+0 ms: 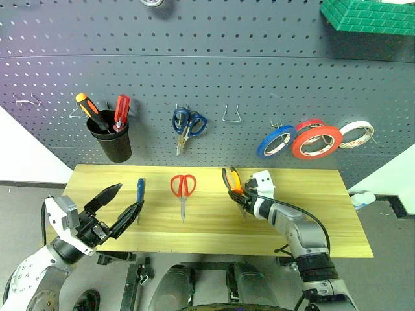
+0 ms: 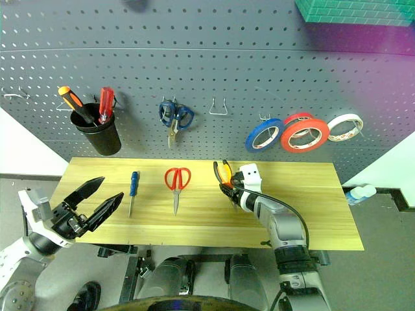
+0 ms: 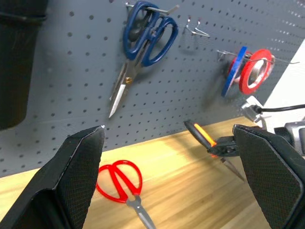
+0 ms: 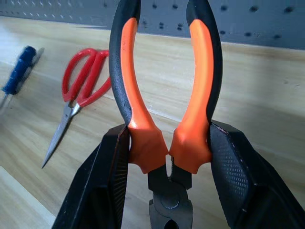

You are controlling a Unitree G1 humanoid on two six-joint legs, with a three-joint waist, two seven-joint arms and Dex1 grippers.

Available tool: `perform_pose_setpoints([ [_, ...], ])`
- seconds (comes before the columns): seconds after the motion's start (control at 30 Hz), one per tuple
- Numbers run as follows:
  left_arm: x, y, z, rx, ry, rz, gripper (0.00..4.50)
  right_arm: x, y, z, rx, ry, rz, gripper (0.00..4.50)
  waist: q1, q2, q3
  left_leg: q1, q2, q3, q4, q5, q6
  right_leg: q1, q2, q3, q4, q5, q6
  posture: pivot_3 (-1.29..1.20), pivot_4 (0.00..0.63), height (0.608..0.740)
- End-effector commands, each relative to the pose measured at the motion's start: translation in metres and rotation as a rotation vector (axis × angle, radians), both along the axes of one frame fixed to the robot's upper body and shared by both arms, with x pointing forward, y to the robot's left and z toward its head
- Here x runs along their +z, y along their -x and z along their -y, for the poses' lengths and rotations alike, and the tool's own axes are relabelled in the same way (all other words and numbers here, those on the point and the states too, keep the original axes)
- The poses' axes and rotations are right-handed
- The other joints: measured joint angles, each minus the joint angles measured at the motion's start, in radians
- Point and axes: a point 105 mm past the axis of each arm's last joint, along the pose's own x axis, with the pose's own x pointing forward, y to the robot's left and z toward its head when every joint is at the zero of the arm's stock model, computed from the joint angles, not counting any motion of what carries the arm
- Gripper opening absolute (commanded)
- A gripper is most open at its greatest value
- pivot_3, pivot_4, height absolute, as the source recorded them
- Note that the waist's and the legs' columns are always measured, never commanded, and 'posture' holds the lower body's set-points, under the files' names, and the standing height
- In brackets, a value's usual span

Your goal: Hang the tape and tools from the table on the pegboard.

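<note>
A light wooden desk (image 1: 311, 220) stands against a dark grey pegboard (image 1: 214, 71). The right gripper (image 1: 241, 196) is clenched on the orange-and-black pliers (image 1: 231, 179), holding them above the desk near its back edge, handles up. The left gripper (image 1: 117, 207) hangs released, fingers spread, over the front left corner. Red-handled scissors (image 1: 183, 191) and a blue-handled screwdriver (image 1: 139, 193) lie flat on the desk between them. The large red tape (image 1: 316, 141) hangs on the pegboard.
</note>
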Motion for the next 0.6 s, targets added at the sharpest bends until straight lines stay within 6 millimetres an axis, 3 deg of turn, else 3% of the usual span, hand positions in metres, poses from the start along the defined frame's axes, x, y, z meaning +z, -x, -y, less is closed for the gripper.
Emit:
perform_pose_setpoints([
  [0.03, 0.003, 0.0, 0.001, -0.036, -0.013, -0.003, 4.5, 0.035, -0.005, -0.004, 0.027, -0.086, 0.155, 2.1, -0.003, 0.0, -0.006, 0.0, 0.0, 0.0, 0.0, 0.0, 0.0, 0.0, 0.0, 0.0, 0.0, 0.0, 0.0, 0.04, 0.037, 0.734],
  [0.27, -0.002, 0.001, 0.001, -0.068, 0.0, -0.063, 4.5, 0.076, -0.001, -0.012, 0.086, -0.221, 0.338, 2.1, -0.025, 0.0, -0.03, 0.003, 0.0, 0.0, 0.0, 0.001, -0.001, 0.003, 0.0, 0.0, 0.002, 0.0, 0.0, 0.01, 0.01, 0.734],
  [0.6, -0.003, -0.009, 0.001, -0.057, -0.005, -0.037, 4.5, 0.12, -0.008, -0.016, 0.145, -0.319, 0.529, 2.1, -0.029, 0.002, -0.047, 0.024, 0.0, 0.001, 0.001, 0.001, -0.001, 0.022, 0.001, 0.001, 0.002, 0.0, -0.001, 0.01, 0.0, 0.734],
])
